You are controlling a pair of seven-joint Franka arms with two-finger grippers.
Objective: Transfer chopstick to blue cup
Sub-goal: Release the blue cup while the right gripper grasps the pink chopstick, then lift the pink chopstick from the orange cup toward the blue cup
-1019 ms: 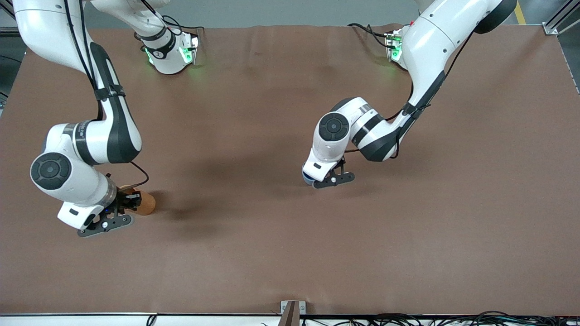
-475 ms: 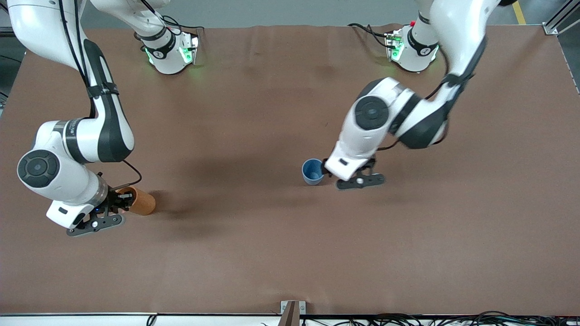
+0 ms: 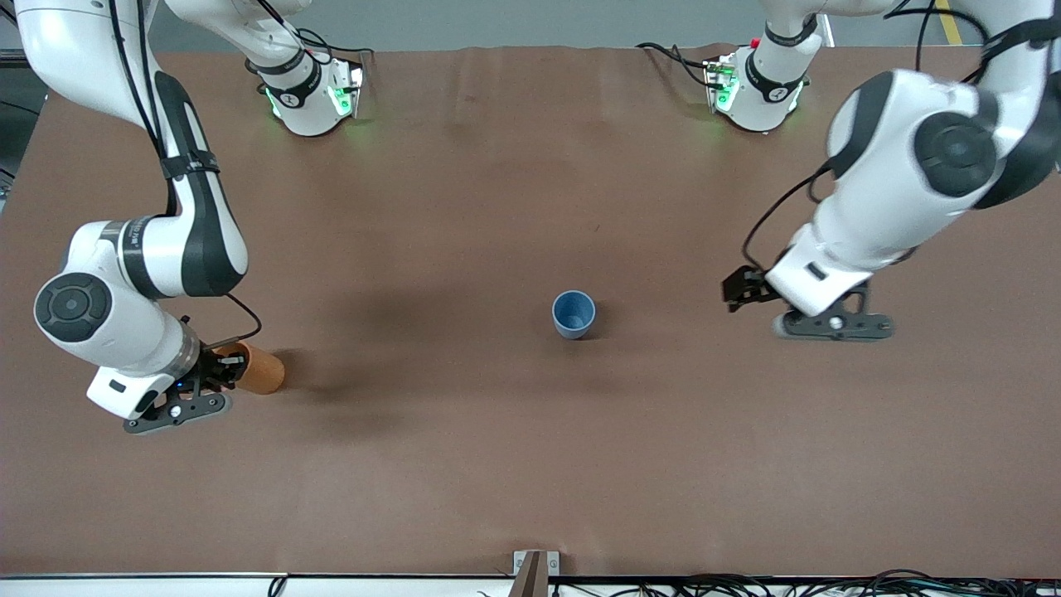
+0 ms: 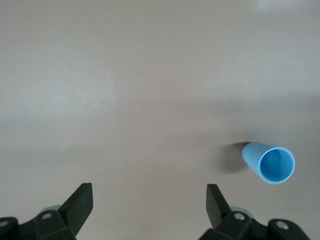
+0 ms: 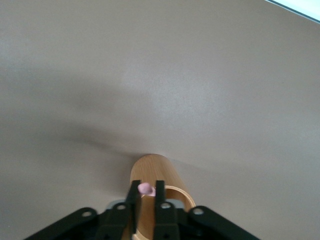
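Front view: blue cup (image 3: 574, 313) stands upright near the middle of the brown desk (image 3: 514, 464), alone, nothing touching it. Orange-brown cork cup (image 3: 259, 370) sits at the right arm's end of the desk, a bit nearer the camera than the blue cup, well apart from it. Right gripper (image 3: 222, 365) is right over the cork cup's mouth; the chopstick can't be made out from here. Left gripper (image 3: 758, 292) hangs over bare desk toward the left arm's end, well clear of the blue cup. Both arm bases show green lights; cables run along the desk's near edge, and a small metal bracket (image 3: 535, 564) sits at that edge's middle. No readable writing or labels anywhere.

Left wrist view: left gripper (image 4: 149, 205) fully spread, both fingers (image 4: 80, 204) visible with only bare desk between them, holding nothing. Blue cup (image 4: 270, 162) off to one side, open mouth showing, empty inside. Nothing in between.

Right wrist view: right gripper (image 5: 146, 201) still closing around the chopstick (image 5: 145, 189); only its pink tip shows, not yet pinched between the fingers (image 5: 160, 200), directly over the cork cup's (image 5: 152, 175) open rim. Chopstick's lower length is hidden by the gripper. Desk around the cork cup is plain.
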